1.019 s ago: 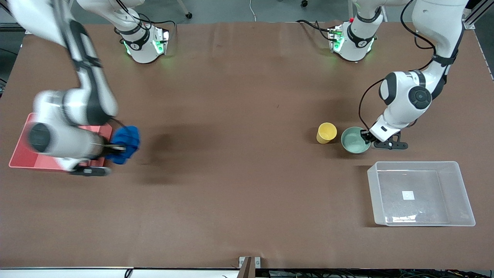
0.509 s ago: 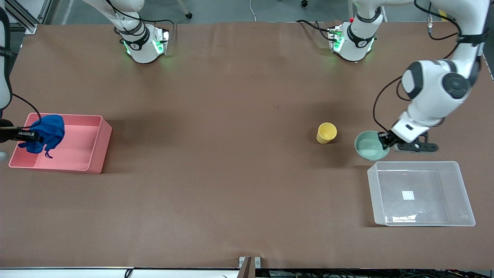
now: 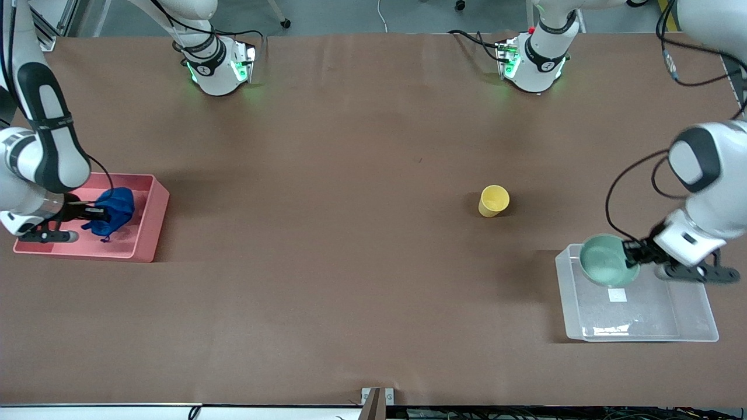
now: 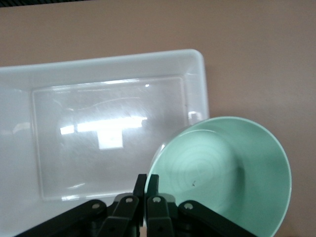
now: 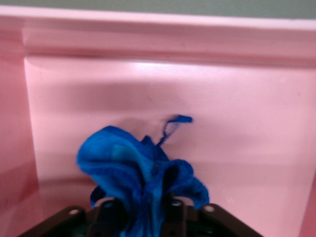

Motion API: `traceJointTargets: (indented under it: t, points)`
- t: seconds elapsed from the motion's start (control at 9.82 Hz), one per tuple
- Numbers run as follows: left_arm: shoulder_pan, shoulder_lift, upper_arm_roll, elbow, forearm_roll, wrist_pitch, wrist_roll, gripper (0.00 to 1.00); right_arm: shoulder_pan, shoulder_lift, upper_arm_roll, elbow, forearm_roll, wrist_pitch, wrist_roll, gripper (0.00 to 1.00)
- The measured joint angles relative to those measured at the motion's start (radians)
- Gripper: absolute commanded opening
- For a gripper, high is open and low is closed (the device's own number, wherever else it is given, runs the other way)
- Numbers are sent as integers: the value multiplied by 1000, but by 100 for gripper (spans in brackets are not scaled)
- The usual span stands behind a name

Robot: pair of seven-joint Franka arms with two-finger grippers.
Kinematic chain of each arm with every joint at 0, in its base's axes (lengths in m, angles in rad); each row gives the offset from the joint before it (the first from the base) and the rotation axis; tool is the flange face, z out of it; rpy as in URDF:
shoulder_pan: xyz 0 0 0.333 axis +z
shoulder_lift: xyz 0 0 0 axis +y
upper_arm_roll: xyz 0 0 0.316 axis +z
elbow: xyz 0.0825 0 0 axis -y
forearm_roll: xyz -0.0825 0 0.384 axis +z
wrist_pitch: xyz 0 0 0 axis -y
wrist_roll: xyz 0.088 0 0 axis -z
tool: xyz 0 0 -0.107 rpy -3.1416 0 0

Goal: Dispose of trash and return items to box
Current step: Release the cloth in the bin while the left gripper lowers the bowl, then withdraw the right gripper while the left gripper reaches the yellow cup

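My left gripper (image 3: pixel 631 256) is shut on the rim of the mint-green bowl (image 3: pixel 606 268) and holds it over the clear box (image 3: pixel 694 318), above the corner nearest the yellow cup. In the left wrist view the bowl (image 4: pixel 232 173) hangs over the box (image 4: pixel 98 69) with its white sticker (image 4: pixel 109 139). The yellow cup (image 3: pixel 494 200) stands on the table, farther from the front camera than the box. My right gripper (image 3: pixel 99 214) is opening to let go of the blue cloth wad (image 3: pixel 115 210) low in the pink bin (image 3: pixel 149 233). The right wrist view shows the cloth (image 5: pixel 138 173) between the fingers above the pink floor (image 5: pixel 237 148).
The pink bin sits at the right arm's end of the table, the clear box at the left arm's end. Brown table (image 3: pixel 350 262) lies bare between them but for the yellow cup.
My left gripper carried the bowl from beside the cup to over the clear box. My right gripper moved the blue cloth over the pink bin and lower toward its floor.
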Motion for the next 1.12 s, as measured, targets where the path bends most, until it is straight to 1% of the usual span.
traceJointTargets:
  t: [0.1,0.2,0.31,0.41,0.61,0.71,0.81,0.92,1.02,1.12]
  points:
    - [6,79,48,68,-62,-18,93,1,1,-6,2,11,0,0,0,100]
    - [12,148,74,115,-93,-20,145,1,2,-21,4,31,0,-7,1,100]
    - [14,201,79,140,-98,-3,156,1,5,-56,9,66,1,-52,7,100]
    - [12,240,78,153,-98,34,156,1,18,-118,13,113,3,-144,46,100]
    - [5,296,77,158,-125,111,156,5,77,-277,21,179,3,-343,193,100]
    - [4,314,76,159,-138,142,156,18,120,-340,24,190,2,-412,277,100]
    - [5,323,77,158,-142,152,156,46,163,-384,28,195,1,-461,342,100]
    - [6,323,78,158,-143,153,156,68,203,-410,29,208,0,-514,402,100]
    - [7,320,80,159,-143,153,156,78,232,-422,31,254,-4,-587,451,100]
    - [7,310,81,162,-143,155,156,85,243,-425,31,348,-8,-691,472,100]
